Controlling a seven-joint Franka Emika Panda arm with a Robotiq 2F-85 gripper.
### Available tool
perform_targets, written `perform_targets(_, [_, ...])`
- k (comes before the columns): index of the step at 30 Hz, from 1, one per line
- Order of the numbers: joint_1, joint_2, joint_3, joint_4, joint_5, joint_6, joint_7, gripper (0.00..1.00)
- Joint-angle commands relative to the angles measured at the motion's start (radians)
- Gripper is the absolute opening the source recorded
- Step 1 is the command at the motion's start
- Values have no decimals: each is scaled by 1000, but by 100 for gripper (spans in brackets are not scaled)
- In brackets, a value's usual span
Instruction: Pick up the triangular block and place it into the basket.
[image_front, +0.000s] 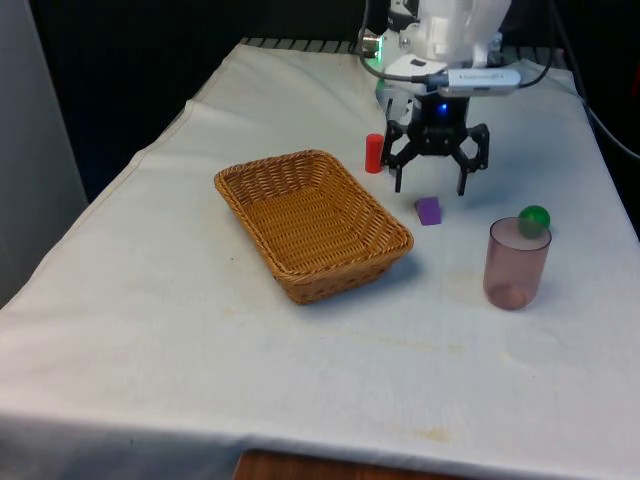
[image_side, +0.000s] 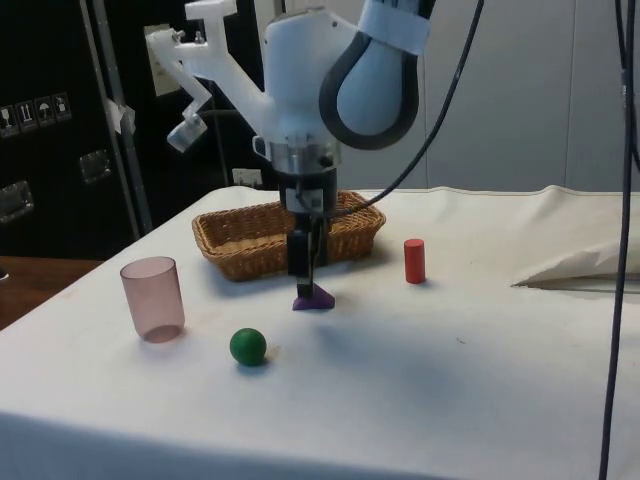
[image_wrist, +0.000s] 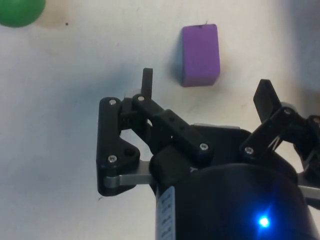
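Five loose items sit on the desk (image_front: 200, 330), which is covered by a white cloth. The purple triangular block (image_front: 428, 210) lies on the cloth, outside the basket (image_front: 312, 222), just beside the basket's corner on the front view's right. In the side view the block (image_side: 313, 298) rests flat on the cloth, its sloped face visible.

The pincer (image_front: 434, 187) hangs directly above the block with its fingers spread apart, nothing between them. In the side view the pincer (image_side: 307, 282) points straight down, its tips just above the block; contact cannot be confirmed. In the wrist view the pincer (image_wrist: 207, 90) is open and the block (image_wrist: 200, 55) lies beyond the tips, not between them.

The woven basket is rectangular and sits towards the desk's middle. A red cylinder (image_front: 374, 154) stands upright near the basket's far corner, apart from the block. A green ball (image_front: 534, 219) rests just behind a translucent pink cup (image_front: 516, 263), which stands upright on the front view's right. In the side view the ball (image_side: 248, 346) and the cup (image_side: 153, 298) sit apart.
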Motion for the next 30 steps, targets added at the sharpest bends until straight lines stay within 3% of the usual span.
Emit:
perform_targets(1, [-11,10,15,1,18,14,-13,100])
perform_targets(7, [-17,46,16,12,17,35,-13,99])
perform_targets(8, [-4,45,0,13,1,26,0,96])
perform_targets(9, [-17,49,16,13,17,36,-13,96])
perform_targets(12, [-18,56,17,17,16,39,-13,78])
perform_targets(13, [-18,59,17,18,16,41,-13,67])
perform_targets(18, [-19,62,17,18,16,43,-13,43])
perform_targets(19, [-6,60,0,19,1,33,0,38])
perform_targets(20, [-19,63,17,19,16,43,-13,38])
perform_targets(21, [-19,63,17,19,16,43,-13,34])
perform_targets(27, [-14,62,10,19,10,39,-8,34])
perform_targets(28, [-6,60,0,19,1,33,0,34])
perform_targets(30, [-12,62,7,19,7,37,-6,34])
